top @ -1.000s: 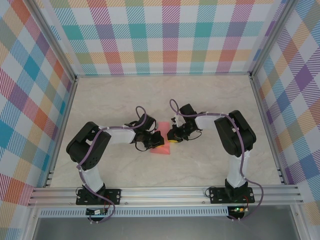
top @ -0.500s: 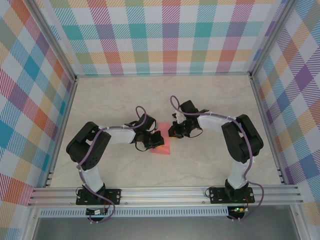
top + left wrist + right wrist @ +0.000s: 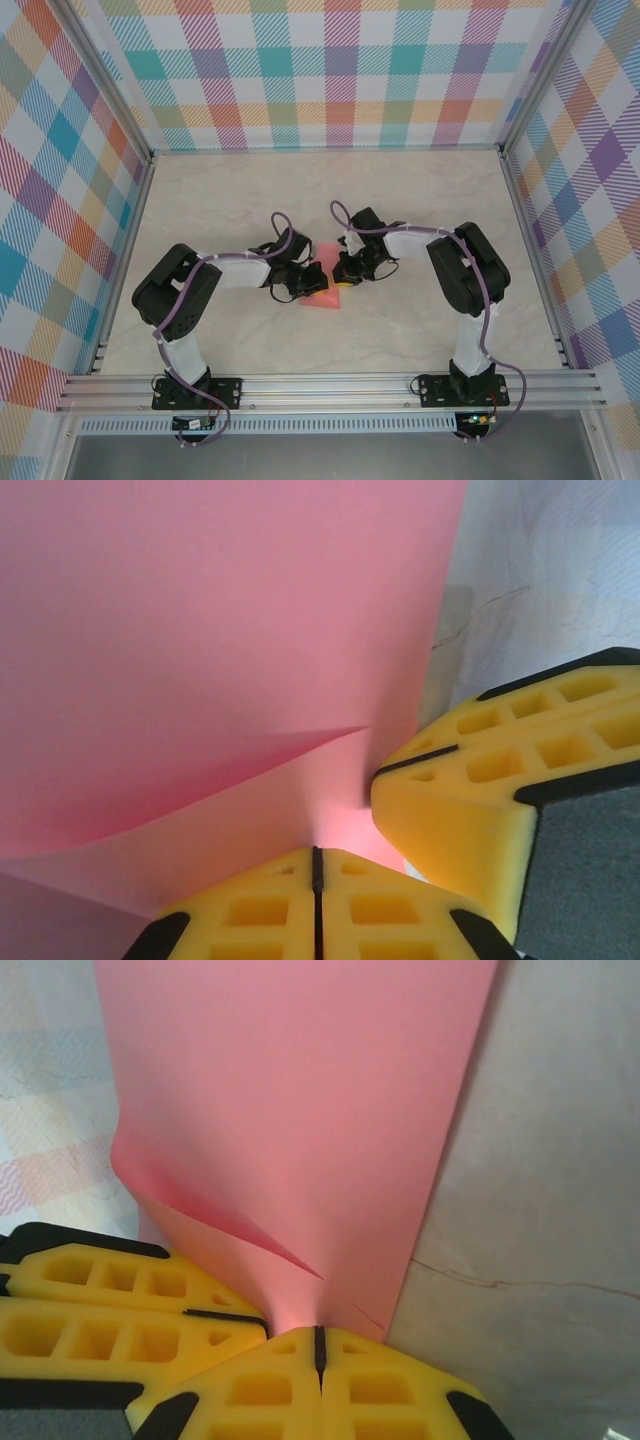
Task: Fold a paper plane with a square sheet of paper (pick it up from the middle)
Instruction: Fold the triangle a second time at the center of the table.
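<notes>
Early stage, by appearance: the sheet (image 3: 322,296) lies at the middle of the counter (image 3: 400,200), one edge lifted and creased where the left fingers (image 3: 260,920) and right fingers (image 3: 380,1390), side by side, are both clamped on it; no dart form yet, most folds outstanding.

Black-jointed arms (image 3: 232,268) with white links, purple cables (image 3: 281,221) alongside, yellow waffle-pocketed fingers (image 3: 250,912) edged in black.
</notes>
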### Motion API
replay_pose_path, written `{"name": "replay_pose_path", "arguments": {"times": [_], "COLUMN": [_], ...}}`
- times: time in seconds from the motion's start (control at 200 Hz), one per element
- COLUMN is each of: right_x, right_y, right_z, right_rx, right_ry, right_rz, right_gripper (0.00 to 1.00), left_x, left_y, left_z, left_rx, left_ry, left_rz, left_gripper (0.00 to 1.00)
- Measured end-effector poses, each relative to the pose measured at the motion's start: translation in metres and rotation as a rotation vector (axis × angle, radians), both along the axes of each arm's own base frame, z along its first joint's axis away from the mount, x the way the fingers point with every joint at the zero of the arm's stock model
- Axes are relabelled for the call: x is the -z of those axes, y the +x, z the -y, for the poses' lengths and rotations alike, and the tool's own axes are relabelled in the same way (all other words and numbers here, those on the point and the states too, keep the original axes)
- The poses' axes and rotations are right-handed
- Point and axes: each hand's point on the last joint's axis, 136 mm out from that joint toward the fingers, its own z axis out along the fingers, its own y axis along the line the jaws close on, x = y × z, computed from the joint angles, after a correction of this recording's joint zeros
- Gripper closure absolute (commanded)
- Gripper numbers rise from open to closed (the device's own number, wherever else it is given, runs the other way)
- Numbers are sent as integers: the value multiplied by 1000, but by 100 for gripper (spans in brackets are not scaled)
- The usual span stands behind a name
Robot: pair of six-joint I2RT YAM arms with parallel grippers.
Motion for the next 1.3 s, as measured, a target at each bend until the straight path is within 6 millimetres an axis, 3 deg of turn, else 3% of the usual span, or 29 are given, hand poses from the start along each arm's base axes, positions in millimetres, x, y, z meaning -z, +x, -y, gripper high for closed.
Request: {"name": "replay_pose_path", "arguments": {"times": [0.275,0.62,1.005,1.1,1.3], "right_x": [1,1,3,3,3], "right_y": [1,1,1,1,1], "right_z": [2,2,3,3,3], "right_rx": [-10,-24,-54,-63,-68], "right_ry": [-18,-26,-39,-40,-39], "right_rz": [8,17,46,54,58], "right_gripper": [97,97,99,99,99], "left_x": [-29,-2,4,3,2], "left_y": [15,14,16,19,33], "left_z": [-1,-13,-22,-30,-68], "left_rx": [-3,-25,15,11,-69], "left_ry": [-1,91,141,144,164], "left_rz": [125,89,154,174,189], "left_gripper": [93,93,92,92,91]}}
